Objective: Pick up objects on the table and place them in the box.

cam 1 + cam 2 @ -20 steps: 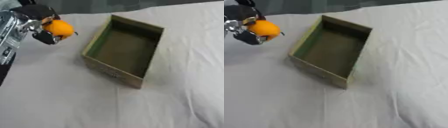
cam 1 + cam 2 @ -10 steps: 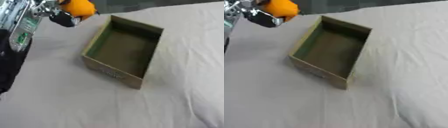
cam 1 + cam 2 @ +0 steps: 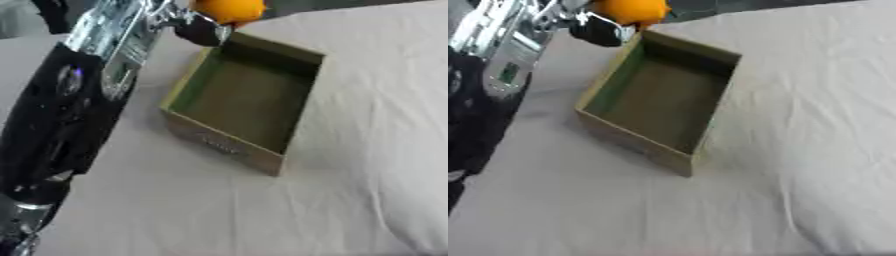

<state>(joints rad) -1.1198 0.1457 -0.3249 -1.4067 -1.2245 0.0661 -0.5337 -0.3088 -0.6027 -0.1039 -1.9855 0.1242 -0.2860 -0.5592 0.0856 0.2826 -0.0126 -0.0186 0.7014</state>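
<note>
An orange ball (image 3: 228, 10) shows at the top edge, held in my left hand (image 3: 199, 30), whose dark fingers curl under it. It hangs above the far left corner of the open cardboard box (image 3: 244, 100), which looks empty with a greenish inner wall. My left arm (image 3: 79, 100), black and silver, runs up the left side of the left eye view. The right hand shows in neither view.
A white cloth (image 3: 367, 150) with soft creases covers the table around the box. A dark strip (image 3: 737, 5) runs along the far edge.
My left hand has carried the orange ball up and to the right, from the table's left side to above the box's far left corner. The arm now fills more of the left.
</note>
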